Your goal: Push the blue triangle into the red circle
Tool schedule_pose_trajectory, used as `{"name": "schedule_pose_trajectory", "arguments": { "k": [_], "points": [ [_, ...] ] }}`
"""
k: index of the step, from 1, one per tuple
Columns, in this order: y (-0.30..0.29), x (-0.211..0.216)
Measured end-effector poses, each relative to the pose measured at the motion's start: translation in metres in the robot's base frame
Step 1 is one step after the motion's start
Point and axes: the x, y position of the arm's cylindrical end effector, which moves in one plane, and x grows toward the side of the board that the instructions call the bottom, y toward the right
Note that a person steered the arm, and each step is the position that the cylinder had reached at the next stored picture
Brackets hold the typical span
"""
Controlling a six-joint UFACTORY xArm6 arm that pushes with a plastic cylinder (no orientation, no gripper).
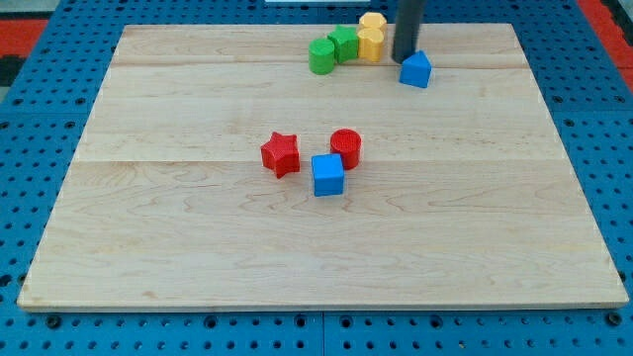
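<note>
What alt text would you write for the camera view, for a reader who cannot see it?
My tip sits just above-left of the blue triangle near the board's top edge. The red circle lies mid-board beside a blue cube and red star.

You'll find the blue triangle (416, 70) near the view's top, right of centre. The red circle (345, 147), a short upright cylinder, lies well apart, near the board's middle.

- The dark rod is seen entering from the view's top edge, held upright.
- My tip (404, 59) is set down on the surface near the view's top, right of centre.
</note>
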Motion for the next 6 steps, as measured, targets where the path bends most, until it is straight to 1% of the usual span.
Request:
{"name": "schedule_pose_trajectory", "arguments": {
  "k": [2, 5, 6],
  "points": [
    [0.029, 0.049],
    [0.010, 0.047],
    [0.050, 0.040]
  ]
}}
